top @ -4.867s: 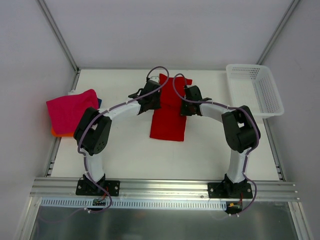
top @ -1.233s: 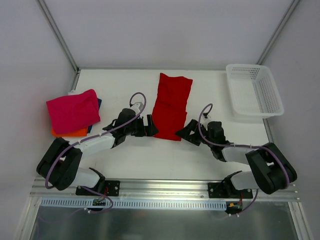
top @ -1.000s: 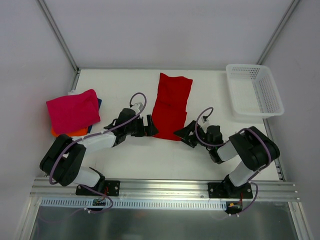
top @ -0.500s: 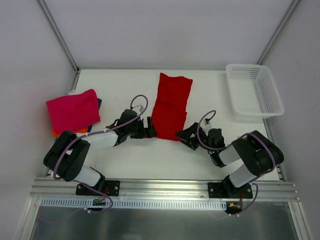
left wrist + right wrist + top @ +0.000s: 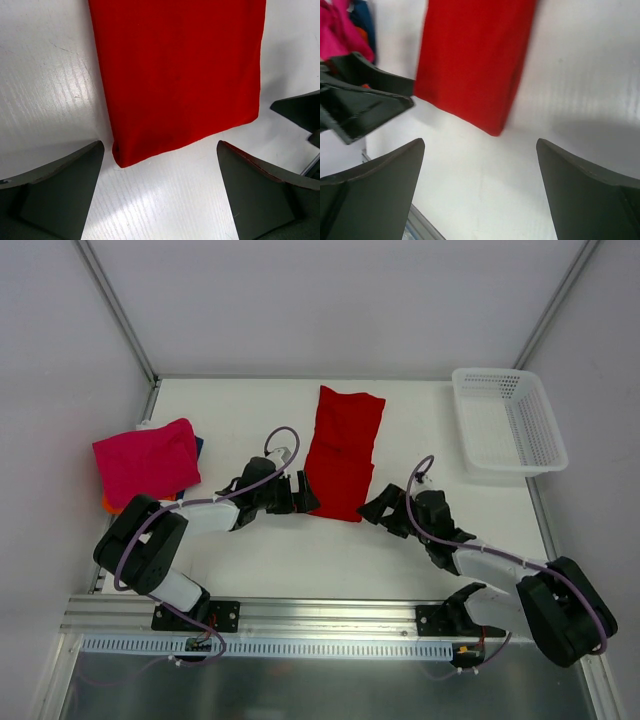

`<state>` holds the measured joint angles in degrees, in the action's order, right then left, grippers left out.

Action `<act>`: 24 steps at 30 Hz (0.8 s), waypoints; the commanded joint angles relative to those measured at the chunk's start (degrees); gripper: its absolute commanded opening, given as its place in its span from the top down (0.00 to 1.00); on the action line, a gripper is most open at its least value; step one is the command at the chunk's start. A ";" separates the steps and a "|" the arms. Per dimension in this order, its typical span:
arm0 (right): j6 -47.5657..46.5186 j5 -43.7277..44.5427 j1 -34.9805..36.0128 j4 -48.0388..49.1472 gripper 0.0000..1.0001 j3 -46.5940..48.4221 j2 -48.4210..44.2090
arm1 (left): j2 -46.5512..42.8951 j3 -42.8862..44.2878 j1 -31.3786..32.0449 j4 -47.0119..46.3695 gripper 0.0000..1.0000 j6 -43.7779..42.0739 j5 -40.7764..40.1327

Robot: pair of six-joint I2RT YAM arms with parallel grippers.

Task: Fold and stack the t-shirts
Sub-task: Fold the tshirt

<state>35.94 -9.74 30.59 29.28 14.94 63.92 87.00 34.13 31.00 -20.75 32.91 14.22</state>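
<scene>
Red t-shirt [image 5: 340, 453] lies on the table [image 5: 250, 560], long axis running near to far; its near hem sits between the left gripper [image 5: 297, 496] and right gripper [image 5: 376, 508]. Both gape wide and empty; the left looks closer.

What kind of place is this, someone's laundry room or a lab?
Most likely a robotics lab test cell: a left arm and right arm bolted to an aluminium rail, bare white walls enclosing a white table, and a red t-shirt, folded shirts and a basket laid out.
</scene>
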 commanded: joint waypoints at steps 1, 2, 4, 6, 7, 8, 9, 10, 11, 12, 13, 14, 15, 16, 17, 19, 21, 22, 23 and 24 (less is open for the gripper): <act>-0.97 1.39 0.70 -1.25 0.01 -0.08 3.40 | 1.15 0.06 -0.51 2.21 0.01 0.67 1.16; -0.88 1.39 0.70 0.15 0.01 -0.35 4.80 | 1.15 -0.03 -0.51 2.30 0.01 0.76 1.34; -0.35 1.39 0.88 1.21 0.00 -0.61 6.82 | 1.24 0.06 -0.51 2.47 0.01 0.84 1.43; -0.17 1.13 0.96 2.97 0.01 -0.79 8.23 | 1.42 -0.03 -0.51 2.47 0.01 0.84 1.60; 0.09 0.95 0.96 3.76 0.01 -1.05 8.85 | 1.33 -0.03 -0.51 2.47 0.01 0.76 1.60; 0.53 0.86 1.05 5.42 0.00 -1.23 9.55 | 1.33 0.06 -0.51 2.47 0.01 0.84 1.60; 0.88 0.86 1.14 6.31 0.01 -1.32 11.04 | 1.42 -0.03 -0.51 2.56 0.01 0.76 1.60; 1.06 0.69 1.23 7.28 0.01 -1.49 11.83 | 1.50 0.06 -0.51 2.39 0.01 0.93 1.78; 1.67 0.60 1.40 9.03 0.01 -1.49 13.58 | 1.50 -0.03 -0.51 2.47 0.01 0.85 1.87; 1.93 0.25 1.49 10.09 0.01 -1.58 14.56 | 1.50 -0.03 -0.42 2.38 0.01 0.93 1.87; 2.29 -0.02 1.67 11.05 0.01 -1.58 15.61 | 1.50 0.06 -0.51 2.38 0.01 0.85 1.87; 2.98 -0.11 2.10 13.07 0.01 -1.49 16.58 | 1.50 0.06 -0.51 2.38 0.01 0.76 1.78; 3.08 -0.11 2.37 13.69 0.01 -1.40 18.33 | 1.50 -0.03 -0.51 2.47 0.01 0.58 1.78; 3.34 -0.02 2.54 14.57 0.01 -1.23 19.04 | 1.50 -0.03 -0.42 2.47 0.01 0.58 1.69; 3.60 0.07 3.07 14.93 0.01 -0.97 19.74 | 1.50 -0.03 -0.51 2.56 0.01 0.58 1.69; 3.61 0.33 3.42 15.11 0.01 -0.61 20.89 | 1.50 0.06 -0.51 2.56 0.02 0.49 1.69; 3.78 0.33 3.78 15.28 0.00 -0.26 21.68 | 1.68 0.06 -0.51 2.65 0.02 0.40 1.69; 3.70 0.33 3.86 15.46 0.01 -0.17 21.77 | 1.77 0.06 -0.51 2.56 0.02 0.40 1.60; 3.87 0.51 4.04 15.55 0.01 -0.17 21.86 | 1.94 0.06 -0.42 2.65 0.02 0.40 1.69; 3.87 0.51 4.13 15.55 0.01 -0.17 21.95 | 2.03 0.23 -0.51 2.65 0.02 0.40 1.78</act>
<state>39.51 -9.69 33.98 50.24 15.46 83.74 87.31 34.17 31.00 -20.93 33.52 15.03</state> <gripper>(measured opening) 0.993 0.983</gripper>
